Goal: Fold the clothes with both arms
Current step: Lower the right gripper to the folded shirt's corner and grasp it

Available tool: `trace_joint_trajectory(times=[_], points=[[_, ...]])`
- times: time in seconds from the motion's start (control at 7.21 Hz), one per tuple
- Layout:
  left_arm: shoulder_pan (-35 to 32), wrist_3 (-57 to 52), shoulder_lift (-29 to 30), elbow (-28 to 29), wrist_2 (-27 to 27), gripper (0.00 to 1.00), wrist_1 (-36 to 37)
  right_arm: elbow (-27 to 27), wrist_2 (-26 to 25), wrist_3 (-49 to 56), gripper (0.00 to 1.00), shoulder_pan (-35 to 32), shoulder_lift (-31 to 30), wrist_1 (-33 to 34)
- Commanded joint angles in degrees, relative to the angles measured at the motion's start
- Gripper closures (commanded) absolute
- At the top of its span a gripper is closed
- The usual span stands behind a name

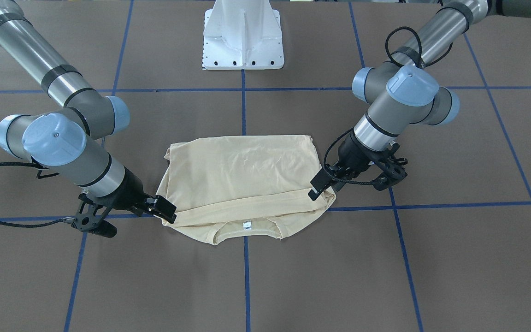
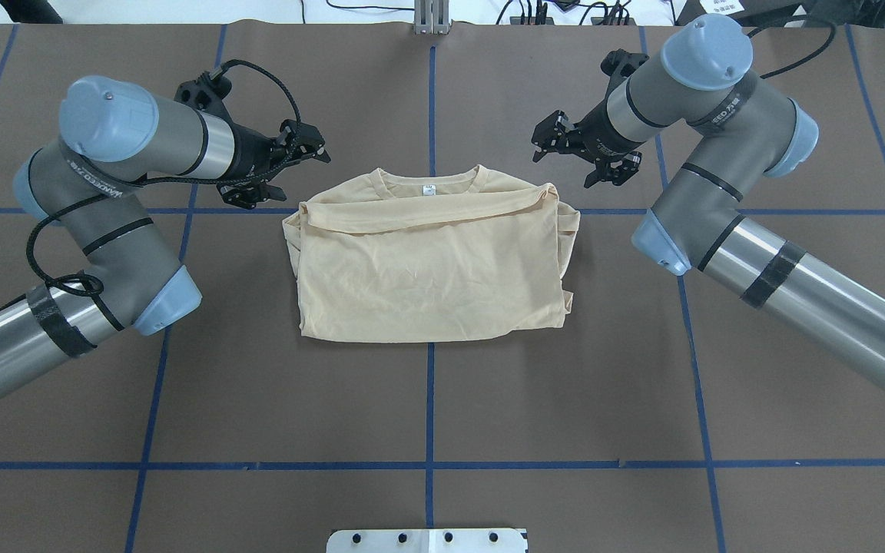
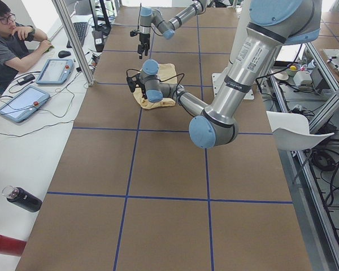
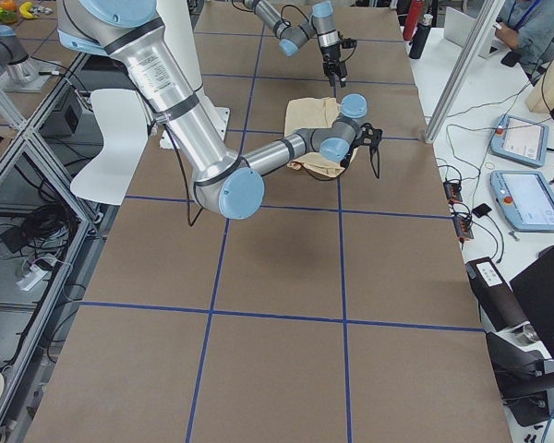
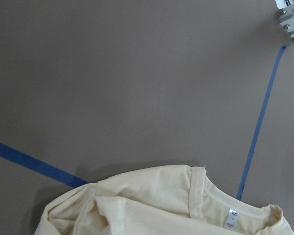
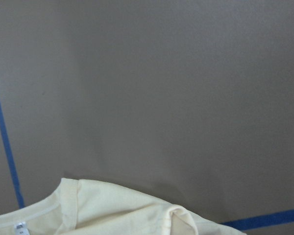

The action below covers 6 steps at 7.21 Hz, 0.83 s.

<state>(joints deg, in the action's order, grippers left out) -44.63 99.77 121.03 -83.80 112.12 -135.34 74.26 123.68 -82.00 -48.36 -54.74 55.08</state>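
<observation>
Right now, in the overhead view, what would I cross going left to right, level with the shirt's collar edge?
Left arm → left pincer → shirt → right pincer → right arm.

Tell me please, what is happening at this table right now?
Two grey robot arms are folding a pale cream-yellow shirt on the brown table with blue tape lines. The shirt lies folded over, the top layer's edge just short of the ribbed collar. The left gripper and right gripper hover open beside the collar-end corners, holding nothing.
</observation>
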Motion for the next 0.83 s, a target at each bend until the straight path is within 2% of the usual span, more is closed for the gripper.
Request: trace_joint_trajectory(times=[0.0, 0.42, 0.69], points=[[-0.28, 0.6, 0.17, -1.27, 0.03, 0.0, 0.25, -0.43, -1.85, 0.78, 0.0, 2.04, -1.33, 0.46], [-0.28, 1.74, 0.44, -2.51, 0.12, 0.0, 0.52, -0.96, -3.62, 2.9, 0.01, 2.83, -2.92, 0.47], [-0.28, 1.75, 0.26, -2.51, 0.03, 0.0, 0.52, -0.96, -3.62, 2.46, 0.17, 3.36, -2.74, 0.64]])
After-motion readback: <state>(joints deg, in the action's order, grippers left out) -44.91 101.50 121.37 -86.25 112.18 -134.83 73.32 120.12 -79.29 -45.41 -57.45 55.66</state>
